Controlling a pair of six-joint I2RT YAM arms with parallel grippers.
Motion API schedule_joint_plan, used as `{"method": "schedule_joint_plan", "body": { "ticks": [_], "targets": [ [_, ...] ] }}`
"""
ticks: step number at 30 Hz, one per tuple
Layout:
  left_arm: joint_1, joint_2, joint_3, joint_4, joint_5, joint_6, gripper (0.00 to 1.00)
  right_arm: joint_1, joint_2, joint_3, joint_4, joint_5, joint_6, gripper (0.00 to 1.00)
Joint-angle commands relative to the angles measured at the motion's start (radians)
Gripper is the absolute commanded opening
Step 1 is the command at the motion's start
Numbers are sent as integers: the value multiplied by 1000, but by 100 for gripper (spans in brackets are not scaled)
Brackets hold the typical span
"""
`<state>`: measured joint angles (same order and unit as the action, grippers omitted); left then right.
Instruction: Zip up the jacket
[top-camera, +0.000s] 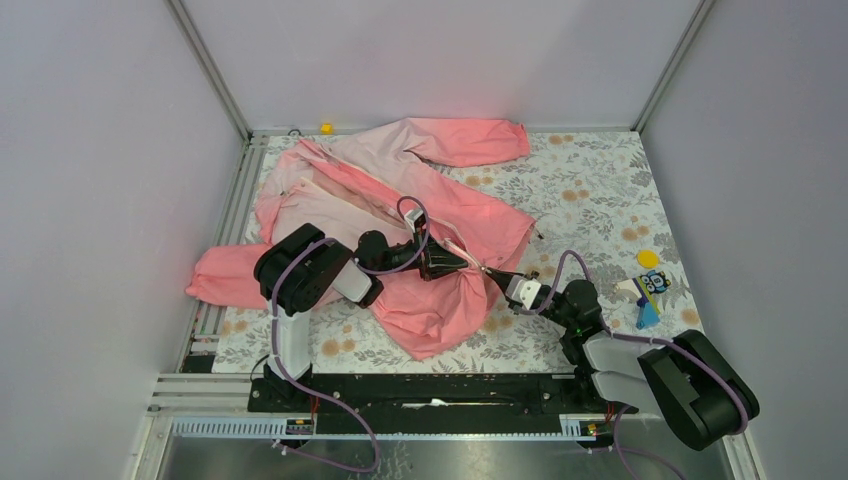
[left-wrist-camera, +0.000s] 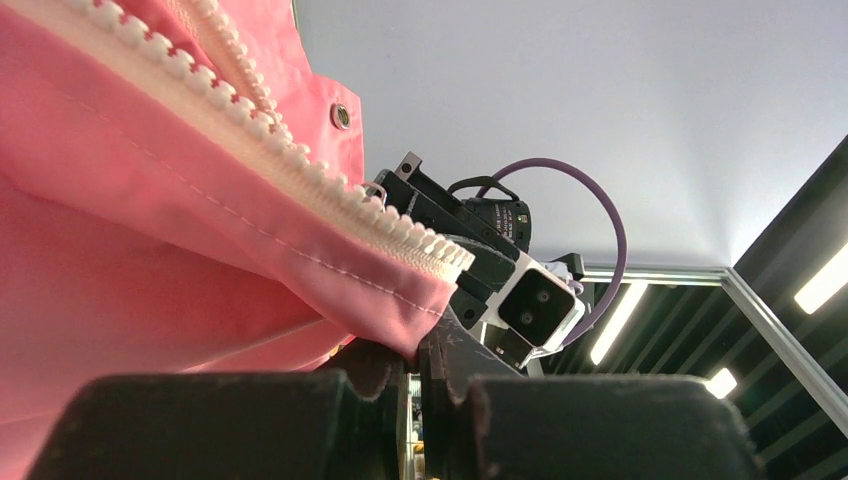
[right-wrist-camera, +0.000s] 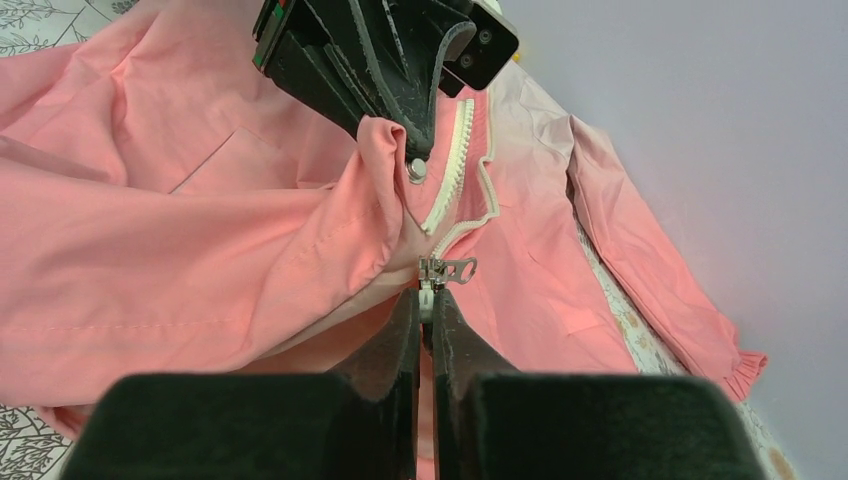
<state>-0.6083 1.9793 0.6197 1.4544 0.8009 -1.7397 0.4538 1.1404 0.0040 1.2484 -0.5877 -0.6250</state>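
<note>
The pink jacket (top-camera: 400, 180) lies spread and rumpled over the table, its near hem lifted between the two arms. My left gripper (top-camera: 468, 266) is shut on the hem corner beside the whitish zipper teeth (left-wrist-camera: 300, 170); in the left wrist view the cloth (left-wrist-camera: 150, 250) is pinched between the tips of that gripper (left-wrist-camera: 425, 350). My right gripper (right-wrist-camera: 430, 300) is shut on the zipper's bottom end, just under the metal slider (right-wrist-camera: 437, 270). Above the slider, the left gripper (right-wrist-camera: 418, 145) holds the fold with a snap (right-wrist-camera: 417, 171). The two zipper halves stand apart above the slider.
A floral cloth (top-camera: 600, 180) covers the table. A yellow disc (top-camera: 649, 259) and a blue block with a card (top-camera: 650, 300) sit at the right edge, near the right arm. A small yellow object (top-camera: 326, 128) lies at the back wall. Walls enclose three sides.
</note>
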Motion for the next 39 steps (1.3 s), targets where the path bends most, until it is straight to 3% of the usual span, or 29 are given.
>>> {"method": "schedule_joint_plan", "body": {
  "ticks": [1, 39],
  "targets": [
    [5, 2, 12, 150, -23, -12, 0, 17, -23, -12, 66, -14, -26, 0],
    [-21, -5, 11, 155, -31, -19, 0, 45, -24, -9, 46, 20, -42, 0]
  ]
}}
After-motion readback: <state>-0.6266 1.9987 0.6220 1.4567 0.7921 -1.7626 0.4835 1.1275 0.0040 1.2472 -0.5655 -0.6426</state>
